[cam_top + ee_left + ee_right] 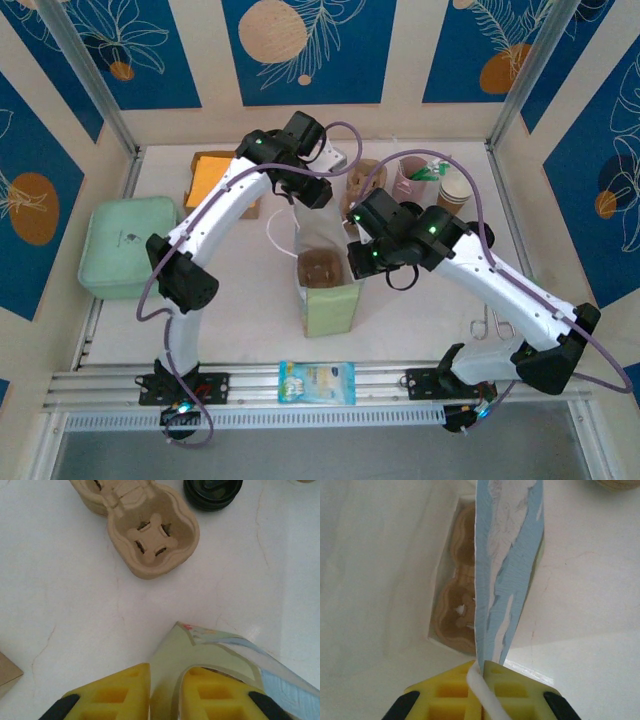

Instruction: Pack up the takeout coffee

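Filling the middle of the top view, the white table carries everything. A mint-green box sits at 9 o'clock from the centre. The open paper bag stands upright in the middle of the table, with a brown pulp carrier lying at its bottom. The right wrist view looks down into the bag and shows that carrier against the far inner wall.

The left hand is at 12 o'clock of the bag's mouth. In its own view the left hand has its yellow fingers drawn narrow, pinching the bag's pale green rim. The right hand is at 3 o'clock of the mouth. In the right wrist view that hand is closed tight on the rim's blue-and-white paper together with a white handle cord.

Another pulp carrier lies empty on the table beyond the bag. At 1 o'clock from it, cut by the frame's upper edge, is the round black lid of the takeout coffee, standing on the table outside the bag; its cup body cannot be seen. A pink cup and stacked lidless paper cups stand at 1 o'clock of the bag. A blue-and-white packet lies at 6 o'clock.
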`<state>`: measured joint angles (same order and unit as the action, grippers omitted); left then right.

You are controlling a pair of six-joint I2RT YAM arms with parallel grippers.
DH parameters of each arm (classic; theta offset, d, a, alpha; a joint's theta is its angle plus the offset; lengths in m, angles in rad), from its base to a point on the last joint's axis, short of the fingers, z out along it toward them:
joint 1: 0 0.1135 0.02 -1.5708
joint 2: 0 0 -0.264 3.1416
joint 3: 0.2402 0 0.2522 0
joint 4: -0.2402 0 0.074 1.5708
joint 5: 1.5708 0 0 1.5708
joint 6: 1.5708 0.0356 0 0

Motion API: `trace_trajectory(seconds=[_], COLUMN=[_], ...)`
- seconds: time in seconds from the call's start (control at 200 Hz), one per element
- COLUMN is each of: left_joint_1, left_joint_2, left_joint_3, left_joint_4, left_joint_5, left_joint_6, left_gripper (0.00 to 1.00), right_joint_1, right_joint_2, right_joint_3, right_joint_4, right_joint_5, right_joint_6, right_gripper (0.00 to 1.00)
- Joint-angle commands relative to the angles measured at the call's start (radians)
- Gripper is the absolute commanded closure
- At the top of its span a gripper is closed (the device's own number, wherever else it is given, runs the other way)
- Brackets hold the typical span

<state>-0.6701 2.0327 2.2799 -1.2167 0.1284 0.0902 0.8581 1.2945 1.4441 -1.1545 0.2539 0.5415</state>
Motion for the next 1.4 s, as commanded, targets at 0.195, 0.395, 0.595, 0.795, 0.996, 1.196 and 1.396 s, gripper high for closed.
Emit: trace_trajectory(seconds=[0.195, 0.395, 0.595, 0.795, 0.996, 1.196, 1.396], left_joint_1=[0.004, 0.003, 0.003, 0.013, 0.053, 0.053, 0.054], left_joint_2=[-0.001, -0.049, -0.076, -0.097, -0.123, -0.153, -0.206], left_joint_3=[0.025, -0.048, -0.094, -0.125, -0.124, -0.179, -0.285], left_joint_4=[-0.006, 0.028, 0.042, 0.059, 0.059, 0.067, 0.123], left_joint_5=[0.02, 0.025, 0.034, 0.019, 0.029, 0.059, 0.096], left_joint_6=[-0.098, -0.113, -0.121, -0.119, -0.132, -0.132, -0.148], left_gripper=[0.85, 0.87, 0.87, 0.88, 0.89, 0.89, 0.89], right_joint_1=[0.009, -0.01, -0.02, -0.021, -0.055, -0.1, -0.105], right_joint_2=[0.013, 0.03, 0.036, 0.041, 0.019, 0.04, 0.089], right_joint_3=[-0.07, -0.072, -0.067, -0.038, 0.003, 0.021, 0.038], right_joint_4=[0.054, 0.083, 0.106, 0.08, 0.047, 0.074, 0.109], right_joint_5=[-0.031, -0.031, -0.036, -0.02, 0.007, -0.029, -0.064], right_joint_6=[0.005, 0.013, 0.014, 0.004, -0.031, -0.06, -0.071], right_gripper=[0.95, 0.98, 1.0, 1.0, 1.0, 1.0, 1.0])
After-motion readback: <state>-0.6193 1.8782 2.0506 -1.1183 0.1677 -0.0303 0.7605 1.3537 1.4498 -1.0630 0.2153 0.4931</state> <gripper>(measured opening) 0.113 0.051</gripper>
